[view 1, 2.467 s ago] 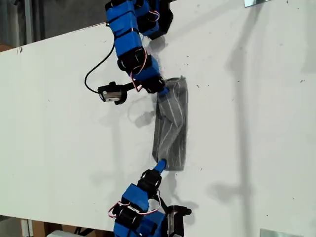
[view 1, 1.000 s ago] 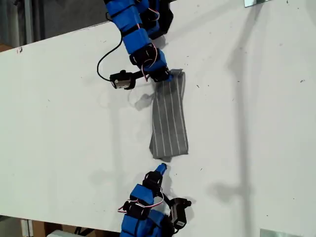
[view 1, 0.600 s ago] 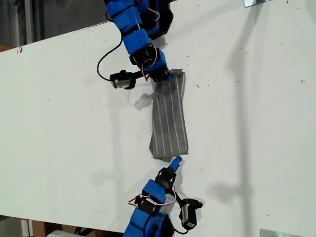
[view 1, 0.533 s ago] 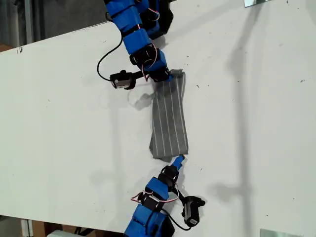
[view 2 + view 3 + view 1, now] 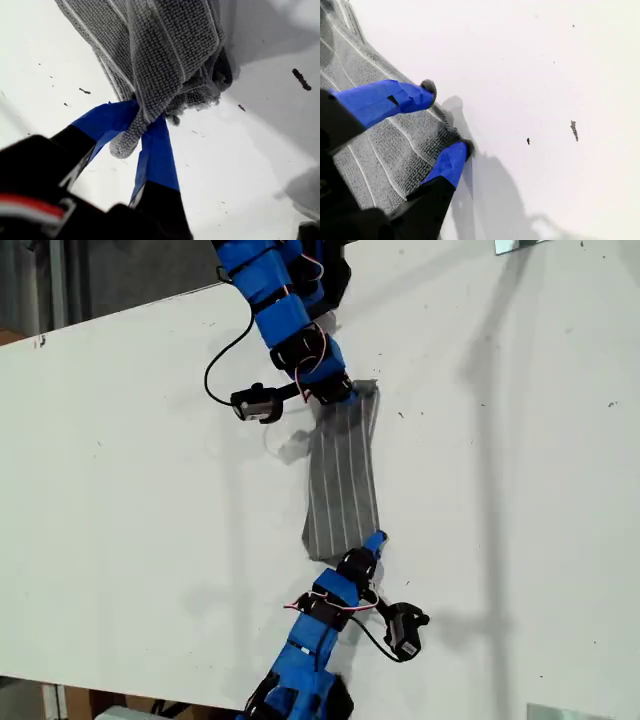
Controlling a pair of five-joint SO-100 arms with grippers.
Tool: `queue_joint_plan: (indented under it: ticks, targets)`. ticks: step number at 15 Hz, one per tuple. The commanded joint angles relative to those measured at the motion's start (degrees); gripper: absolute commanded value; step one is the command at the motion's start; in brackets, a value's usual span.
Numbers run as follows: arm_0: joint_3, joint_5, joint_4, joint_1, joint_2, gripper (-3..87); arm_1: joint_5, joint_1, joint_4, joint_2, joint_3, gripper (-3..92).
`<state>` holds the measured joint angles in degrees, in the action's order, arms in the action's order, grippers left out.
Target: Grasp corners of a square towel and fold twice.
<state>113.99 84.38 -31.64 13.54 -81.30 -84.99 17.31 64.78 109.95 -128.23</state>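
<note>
First wrist view: our first gripper [image 5: 142,127] is clamped on a bunched corner [image 5: 131,137] of the towel [image 5: 342,480], which lies folded mid-table [image 5: 120,490]. Our second gripper [image 5: 442,125] straddles the opposite edge, jaws parted, apparently not yet pinching, ready for the second fold.

A robotics lab: 2 blue arms [image 5: 300,660] on a white table [image 5: 120,490].
</note>
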Motion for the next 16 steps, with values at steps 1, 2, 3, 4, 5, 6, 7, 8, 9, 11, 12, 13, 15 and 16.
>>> queue_joint_plan:
  ticks: [1,2,3,4,5,6,7,8,9,11,12,13,15,16]
  targets:
    - [-1.1,1.0,-3.5,-1.6,-0.4,19.8,-0.5,0.8,-1.0,3.1,0.4,-0.2]
    - [-1.1,1.0,-5.0,-1.7,-0.9,19.8,-0.5,0.9,-1.2,3.1,0.4,-0.2]
    - [-1.1,1.2,-7.1,-2.3,-1.6,19.1,-0.5,1.0,-1.4,3.1,0.4,-0.2]
    - [-0.2,1.8,-8.4,-3.3,-2.1,18.2,-0.5,1.2,-1.9,3.1,0.4,-0.2]
    - [1.2,2.5,-8.4,-4.3,-2.1,18.0,-0.5,1.7,-2.5,3.1,0.4,-0.2]
    - [3.0,3.3,-6.9,-5.0,-2.1,15.9,-0.5,2.0,-3.1,3.1,0.4,-0.2]
    - [4.9,4.5,-4.6,-5.4,-1.8,8.7,-0.5,2.4,-3.3,3.1,0.4,-0.2]
    - [7.0,5.6,-1.9,-5.5,-1.6,0.8,-0.6,2.6,-3.5,3.1,0.5,-0.2]
    - [9.0,6.5,0.7,-5.8,-1.2,-0.1,-0.6,2.7,-3.6,3.1,0.5,-0.2]
    - [9.5,7.5,1.8,-5.6,-0.1,-0.2,-0.6,2.9,-4.0,3.1,0.5,-0.2]
    - [9.2,7.6,1.4,-5.4,-0.1,-0.2,-0.6,2.9,-4.1,2.9,0.5,-0.2]
    - [7.9,7.4,-0.5,-5.1,-0.2,-0.2,-0.6,2.9,-4.2,2.9,0.5,-0.2]
    - [-1.5,5.4,-12.6,-3.8,-1.2,-0.2,-0.6,2.5,-4.1,2.9,0.5,-0.2]
    - [-7.0,4.0,-18.6,-3.7,-1.3,-0.2,-0.5,2.5,-4.0,2.9,0.7,-0.2]
